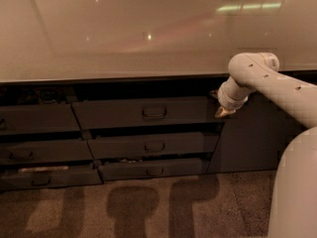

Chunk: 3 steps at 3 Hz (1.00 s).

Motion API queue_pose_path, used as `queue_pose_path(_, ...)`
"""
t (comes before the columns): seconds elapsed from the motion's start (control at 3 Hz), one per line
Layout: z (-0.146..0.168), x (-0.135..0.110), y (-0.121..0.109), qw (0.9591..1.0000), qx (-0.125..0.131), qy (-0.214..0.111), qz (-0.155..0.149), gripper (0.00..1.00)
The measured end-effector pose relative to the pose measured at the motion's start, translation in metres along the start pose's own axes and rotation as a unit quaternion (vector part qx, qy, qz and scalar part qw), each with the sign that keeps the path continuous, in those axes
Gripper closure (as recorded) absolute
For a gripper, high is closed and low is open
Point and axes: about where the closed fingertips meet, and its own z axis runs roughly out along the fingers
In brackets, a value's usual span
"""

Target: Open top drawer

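The top drawer (114,114) is the widest dark grey front in the middle column, just under the countertop. Its small rectangular loop handle (154,112) is at the centre. The drawer stands slightly out, with a dark gap above it. My gripper (223,112) hangs from the white arm (257,76) at the drawer's right end, about level with its front and well to the right of the handle. It holds nothing that I can see.
Two narrower dark drawers (154,146) (154,171) sit below, each slightly out. More dark drawers (34,119) are on the left. A glossy pale countertop (124,33) overhangs them. A dark cabinet door (252,138) is behind the arm. My white body (294,192) fills the lower right over carpet.
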Motion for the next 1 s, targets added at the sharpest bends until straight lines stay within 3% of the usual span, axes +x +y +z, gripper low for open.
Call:
queue_pose_path(0.33, 0.0, 0.0, 0.0, 1.0, 0.0, 0.0, 0.0, 0.87)
queue_pose_path(0.67, 0.0003, 0.0, 0.0002, 1.0, 0.0, 0.0, 0.0, 1.0)
queue_pose_path(1.0, 0.0027, -0.0001, 0.0029, 1.0, -0.004, 0.003, -0.002, 1.0)
